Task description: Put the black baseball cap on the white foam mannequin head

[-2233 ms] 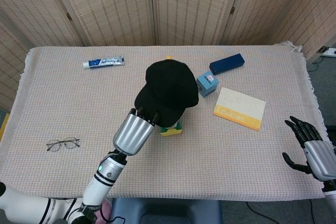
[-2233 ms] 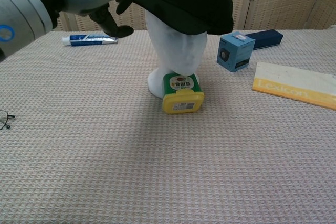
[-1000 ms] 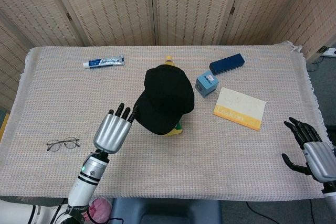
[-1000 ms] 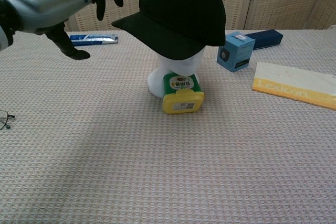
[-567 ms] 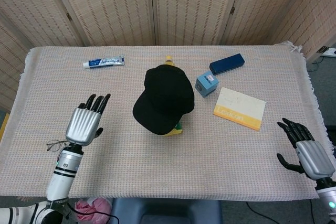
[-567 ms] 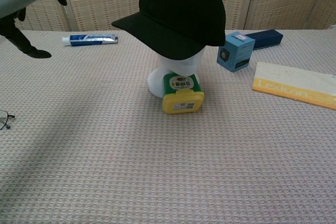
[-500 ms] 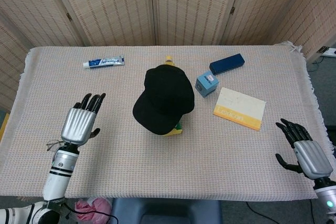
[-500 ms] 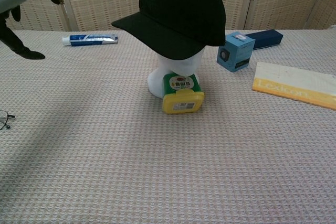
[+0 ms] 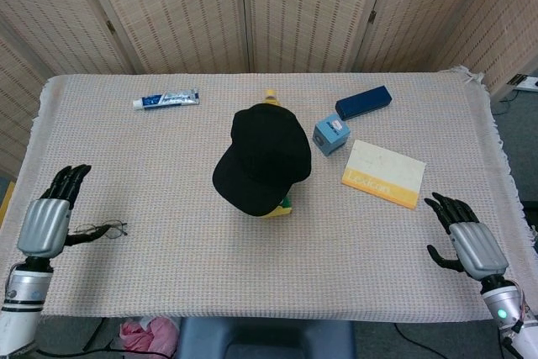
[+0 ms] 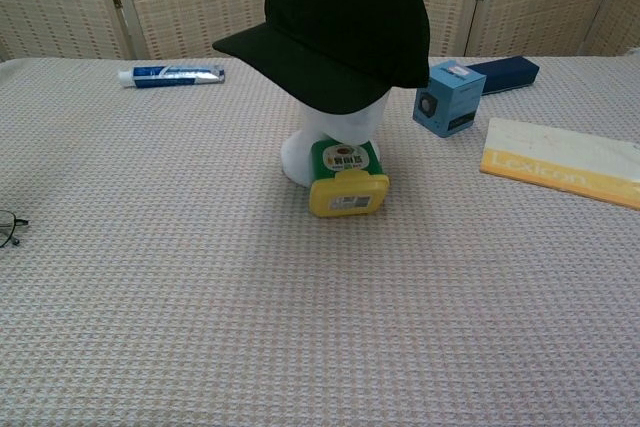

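Black baseball cap [image 10: 345, 22] sits on my white foam mannequin head [image 10: 330, 147]; left hand [image 9: 46, 216] and right hand [image 9: 466, 237] hover with fingers spread, holding nothing.

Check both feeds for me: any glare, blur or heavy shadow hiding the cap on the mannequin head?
Head view: even light, sharp, no glare; the black cap reads as a flat dark shape. Chest view: also sharp; the cap's brim shades the white foam head beneath it.

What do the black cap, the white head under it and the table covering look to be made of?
The black baseball cap looks like matte woven fabric: it gives no shine. The white mannequin head looks like foam: dull, smooth, chalky white. The table covering looks like textile, with a waffle-like weave and a fringed edge in the head view.
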Motion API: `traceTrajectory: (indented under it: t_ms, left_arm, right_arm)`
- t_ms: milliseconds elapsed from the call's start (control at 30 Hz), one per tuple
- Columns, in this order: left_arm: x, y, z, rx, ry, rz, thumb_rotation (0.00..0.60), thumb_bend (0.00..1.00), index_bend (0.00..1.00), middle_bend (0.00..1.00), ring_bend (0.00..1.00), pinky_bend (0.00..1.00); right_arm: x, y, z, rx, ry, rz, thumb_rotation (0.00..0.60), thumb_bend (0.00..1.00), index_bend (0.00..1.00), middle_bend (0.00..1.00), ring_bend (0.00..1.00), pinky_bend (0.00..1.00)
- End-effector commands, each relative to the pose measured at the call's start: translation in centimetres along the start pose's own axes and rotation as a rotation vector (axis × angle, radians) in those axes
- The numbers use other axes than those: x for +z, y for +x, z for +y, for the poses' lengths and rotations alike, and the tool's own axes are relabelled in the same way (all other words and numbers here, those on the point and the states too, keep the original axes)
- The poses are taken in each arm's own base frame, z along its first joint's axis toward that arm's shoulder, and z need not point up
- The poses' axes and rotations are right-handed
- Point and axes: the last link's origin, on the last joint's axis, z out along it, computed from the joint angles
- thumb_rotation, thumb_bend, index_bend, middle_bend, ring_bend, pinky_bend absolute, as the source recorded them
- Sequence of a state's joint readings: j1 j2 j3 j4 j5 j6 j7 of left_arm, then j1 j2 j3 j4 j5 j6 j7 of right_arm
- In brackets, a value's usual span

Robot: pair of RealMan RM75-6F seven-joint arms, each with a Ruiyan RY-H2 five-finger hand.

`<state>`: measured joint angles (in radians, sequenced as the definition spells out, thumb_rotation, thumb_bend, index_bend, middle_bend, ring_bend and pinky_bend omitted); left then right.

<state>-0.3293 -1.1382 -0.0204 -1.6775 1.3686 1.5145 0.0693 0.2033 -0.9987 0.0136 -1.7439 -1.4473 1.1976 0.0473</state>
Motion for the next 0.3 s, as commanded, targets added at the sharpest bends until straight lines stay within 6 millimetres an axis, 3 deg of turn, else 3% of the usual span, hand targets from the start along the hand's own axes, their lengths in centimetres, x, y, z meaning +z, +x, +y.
traceTrajectory:
  t_ms: [33, 200, 300]
  left_arm:
    - [-3.5, 0.4, -2.9, 0.012, 0.031, 0.019, 0.519, 0.11, 0.00, 0.11, 0.08, 0.37]
    - [-6.6, -0.5, -4.5, 0.004, 0.075, 0.023, 0.579, 0.11, 0.00, 0.10, 0.07, 0.35]
    - [-7.1, -0.6, -4.9, 0.016, 0.070, 0.032, 0.599, 0.11, 0.00, 0.10, 0.07, 0.34]
  right_arm:
    - [0.6, -0.6, -0.2, -0.020, -0.006, -0.014, 0.600, 0.32, 0.00, 0.00, 0.00, 0.00]
    - [1.6, -1.6, -0.5, -0.054, -0.023, -0.039, 0.600, 0.33, 0.00, 0.00, 0.00, 0.00]
    - [1.9, -1.8, -0.5, -0.063, -0.033, -0.039, 0.600, 0.33, 0.00, 0.00, 0.00, 0.00]
